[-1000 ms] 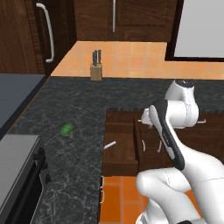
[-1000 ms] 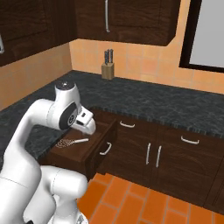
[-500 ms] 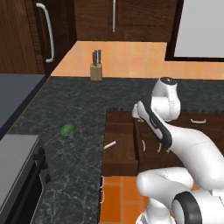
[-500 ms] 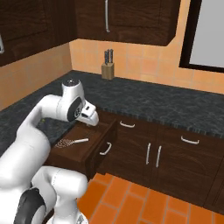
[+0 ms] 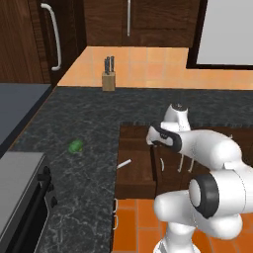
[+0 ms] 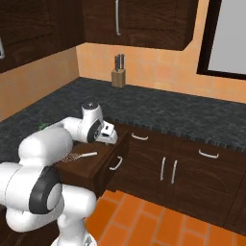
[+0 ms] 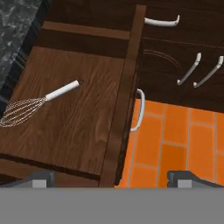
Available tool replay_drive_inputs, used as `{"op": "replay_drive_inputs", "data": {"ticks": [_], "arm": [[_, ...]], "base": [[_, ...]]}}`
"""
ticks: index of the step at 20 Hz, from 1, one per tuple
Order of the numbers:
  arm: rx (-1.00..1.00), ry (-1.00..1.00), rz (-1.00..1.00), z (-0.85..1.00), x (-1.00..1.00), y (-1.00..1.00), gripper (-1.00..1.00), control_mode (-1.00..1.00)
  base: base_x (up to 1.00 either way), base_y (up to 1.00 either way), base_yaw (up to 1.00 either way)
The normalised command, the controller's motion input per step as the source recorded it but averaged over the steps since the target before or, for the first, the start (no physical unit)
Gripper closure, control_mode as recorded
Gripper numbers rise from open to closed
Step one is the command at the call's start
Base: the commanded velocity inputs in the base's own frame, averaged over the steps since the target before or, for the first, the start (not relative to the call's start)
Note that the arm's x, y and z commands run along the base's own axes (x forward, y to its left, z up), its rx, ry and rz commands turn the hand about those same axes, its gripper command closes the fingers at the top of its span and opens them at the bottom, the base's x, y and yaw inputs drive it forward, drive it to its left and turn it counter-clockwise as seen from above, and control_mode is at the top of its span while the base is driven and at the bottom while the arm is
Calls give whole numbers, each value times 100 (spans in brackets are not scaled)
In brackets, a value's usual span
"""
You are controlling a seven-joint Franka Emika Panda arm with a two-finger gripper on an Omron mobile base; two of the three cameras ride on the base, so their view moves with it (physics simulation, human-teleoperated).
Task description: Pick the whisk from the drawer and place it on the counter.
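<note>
The whisk (image 7: 38,103) lies flat on the floor of the open drawer (image 7: 83,127), wire head toward the left of the hand view and white handle toward the upper right. It also shows as a thin whisk (image 6: 79,155) in the drawer (image 6: 97,166), and its white handle lies inside the drawer (image 5: 134,170) too. My gripper (image 7: 114,179) hovers above the drawer's front edge, open and empty, apart from the whisk. The hand (image 6: 108,137) hangs over the drawer front. The speckled counter (image 5: 94,121) runs left of and behind the drawer.
A small green round object (image 5: 75,146) lies on the counter left of the drawer. A knife block (image 5: 108,79) stands at the back wall. A stove (image 5: 20,202) sits at the lower left. The drawer's curved silver handle (image 7: 139,111) juts over the orange floor tiles.
The arm has folded forward and its hand has shifted toward the drawer's front edge. The jaws stayed open. The whisk has not moved.
</note>
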Motion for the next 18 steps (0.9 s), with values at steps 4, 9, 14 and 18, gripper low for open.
{"op": "replay_drive_inputs", "data": {"ticks": [4,9,14,18], "arm": [[-13,4,3,-40,54,-17,-100,-100],[-5,0,3,-59,44,-1,-100,-100],[-4,0,0,-62,34,-9,-100,-100],[-3,2,0,-72,30,-12,-100,-100]], "base": [[0,0,0],[0,0,0],[0,0,0],[0,0,0]]}}
